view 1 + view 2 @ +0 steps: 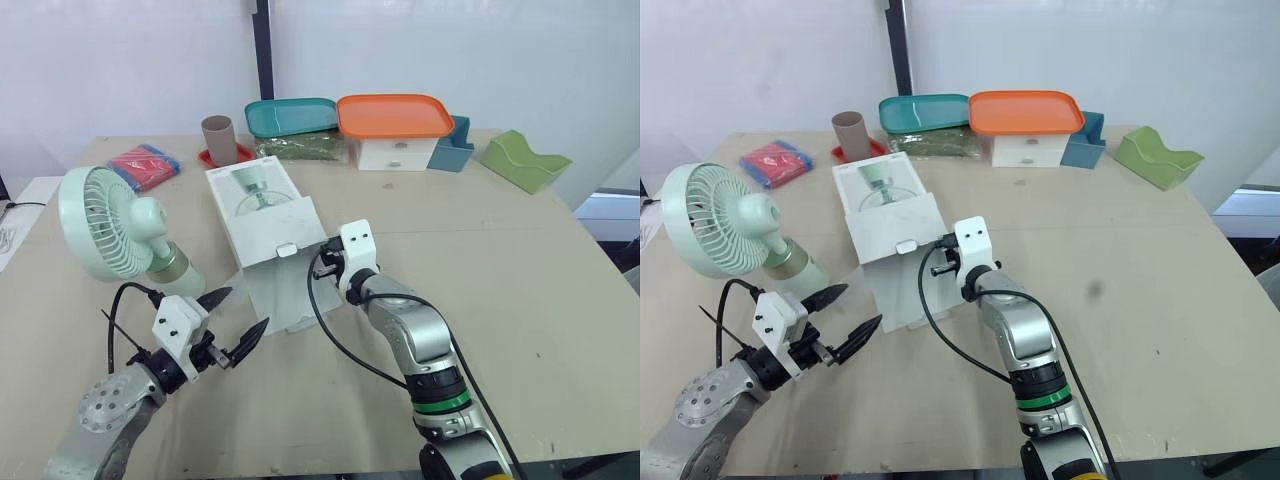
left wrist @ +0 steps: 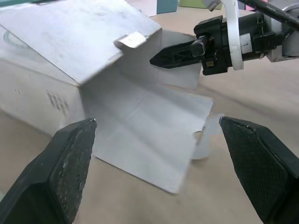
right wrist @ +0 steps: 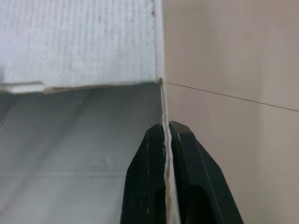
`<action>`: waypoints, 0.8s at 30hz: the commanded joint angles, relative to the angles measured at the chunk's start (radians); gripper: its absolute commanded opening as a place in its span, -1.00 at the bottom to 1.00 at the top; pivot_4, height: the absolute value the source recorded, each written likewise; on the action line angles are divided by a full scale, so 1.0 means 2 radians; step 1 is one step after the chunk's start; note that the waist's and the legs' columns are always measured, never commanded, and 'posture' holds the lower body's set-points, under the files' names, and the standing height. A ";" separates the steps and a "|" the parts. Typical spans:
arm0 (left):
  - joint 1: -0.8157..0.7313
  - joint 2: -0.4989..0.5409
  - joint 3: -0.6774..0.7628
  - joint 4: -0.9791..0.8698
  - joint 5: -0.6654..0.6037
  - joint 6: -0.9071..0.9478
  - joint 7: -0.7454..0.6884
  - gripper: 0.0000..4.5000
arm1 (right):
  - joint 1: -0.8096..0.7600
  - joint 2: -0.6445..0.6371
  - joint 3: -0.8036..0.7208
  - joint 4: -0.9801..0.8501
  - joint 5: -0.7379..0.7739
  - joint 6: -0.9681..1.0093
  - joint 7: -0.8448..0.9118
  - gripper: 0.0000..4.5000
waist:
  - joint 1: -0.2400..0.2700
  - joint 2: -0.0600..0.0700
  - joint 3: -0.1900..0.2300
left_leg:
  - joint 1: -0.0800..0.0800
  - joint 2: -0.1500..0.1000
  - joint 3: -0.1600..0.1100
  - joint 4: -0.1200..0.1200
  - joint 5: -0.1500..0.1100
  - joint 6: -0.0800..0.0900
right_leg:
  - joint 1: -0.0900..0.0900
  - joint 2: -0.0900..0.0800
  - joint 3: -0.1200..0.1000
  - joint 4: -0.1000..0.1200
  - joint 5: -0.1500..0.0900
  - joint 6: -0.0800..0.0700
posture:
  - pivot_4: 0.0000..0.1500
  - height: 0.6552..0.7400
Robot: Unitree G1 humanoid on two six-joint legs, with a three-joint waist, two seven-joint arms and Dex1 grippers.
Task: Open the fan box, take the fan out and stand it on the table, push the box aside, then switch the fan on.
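Pinching fan box (image 1: 262, 215) side flap: right tool (image 3: 166, 127) clamped; left tool (image 1: 246, 308) spread wide near standing fan (image 1: 105, 225).

Broad tan table (image 1: 560, 300) against a plain white wall (image 1: 120, 60).
Behind the table's far edge a dark vertical post (image 1: 262, 50) splits the wall; the light is even.

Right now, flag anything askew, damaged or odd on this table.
Nothing spilled or broken. The fan box lies open, end flaps splayed on the table; the right gripper has its jaws shut on one side flap.
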 commanded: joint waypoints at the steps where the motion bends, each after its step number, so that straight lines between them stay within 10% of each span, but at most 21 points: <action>1: -0.003 0.002 0.007 -0.002 -0.001 -0.005 -0.002 1.00 | -0.007 -0.005 -0.013 -0.011 -0.003 -0.011 -0.003 -0.95 | 0.000 0.000 0.000 | 0.000 0.000 0.000 0.000 0.000 0.000 | 0.000 0.000 0.000 0.000 0.000 0.000 | 1.00 1.00; 24: -0.013 0.016 0.013 -0.001 -0.003 0.004 -0.006 1.00 | 0.090 -0.180 -0.186 -0.068 0.058 -0.047 0.093 -0.95 | 0.000 0.000 0.000 | 0.000 0.000 0.000 0.000 0.000 0.001 | 0.000 0.000 0.000 0.000 0.000 0.001 | 1.00 1.00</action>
